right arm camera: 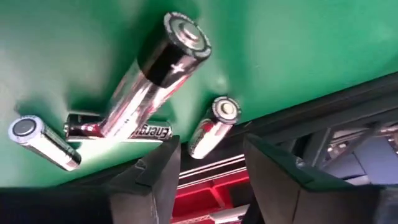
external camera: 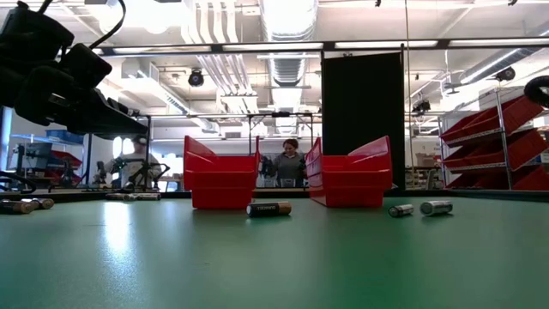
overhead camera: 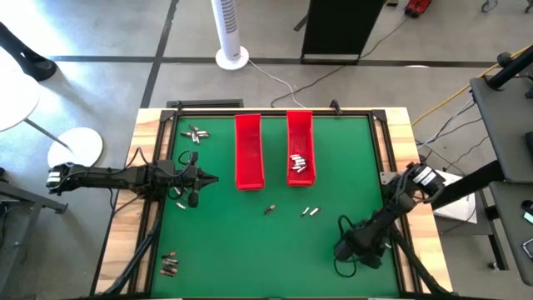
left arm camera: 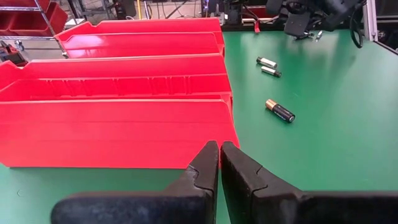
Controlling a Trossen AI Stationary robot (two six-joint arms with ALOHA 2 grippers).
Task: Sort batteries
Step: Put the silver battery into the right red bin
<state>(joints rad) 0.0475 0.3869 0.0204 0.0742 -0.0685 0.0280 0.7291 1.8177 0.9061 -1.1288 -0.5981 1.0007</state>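
Table: green felt-covered rectangular tabletop (overhead camera: 250,250) in a black frame with pale wood edging; broad bare felt across the near middle and between the two arms.
Left tray: long red plastic tray (overhead camera: 248,150) lying lengthwise from the far edge toward the centre; no cells visible inside from above.
Right tray: second long red plastic tray (overhead camera: 301,147), parallel and just beside the first with a narrow green gap between; silvery cells (overhead camera: 299,162) lie in its near end.
Left arm: dark arm reaching in from the left edge; left gripper (overhead camera: 210,178) sits just beside the left tray's long wall, fingers (left arm camera: 208,163) pressed together on nothing.
Right arm: dark arm folded at the near right corner; right gripper (right arm camera: 208,168) low over the felt by the table's edge frame, fingers parted, holding nothing.
Cells by right gripper: four silvery cylindrical batteries (right arm camera: 155,74) lie loose on the felt just ahead of the parted fingers.
Centre cells: one dark brown-black battery (overhead camera: 269,209) and two silvery ones (overhead camera: 311,212) in open felt near the trays' near ends.
Far-left cluster: silvery batteries (overhead camera: 196,133) near the far-left corner.
Near-left cluster: darker batteries (overhead camera: 170,265) close to the near-left edge.
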